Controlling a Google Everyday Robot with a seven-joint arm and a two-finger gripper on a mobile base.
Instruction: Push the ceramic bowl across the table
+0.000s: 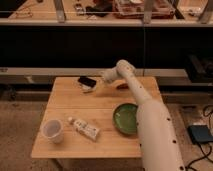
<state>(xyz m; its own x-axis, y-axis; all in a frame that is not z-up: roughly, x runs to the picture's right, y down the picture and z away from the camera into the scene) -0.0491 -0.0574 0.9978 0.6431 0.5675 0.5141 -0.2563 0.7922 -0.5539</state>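
Approach step, I judge: the claw (91, 86), open or closed I cannot tell, hangs well beyond the ceramic bowl (125, 118) on the counter (70, 145) and must next drop beside it.

A white cup (52, 131) beside a white tube (84, 128), a black device (87, 81) farther back

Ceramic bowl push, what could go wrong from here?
The gripper is at the far side of the table beside a small dark object, away from the ceramic bowl; moving off, it might knock that object. Pushed left, the bowl could hit the white tube and the plastic cup near the front edge.
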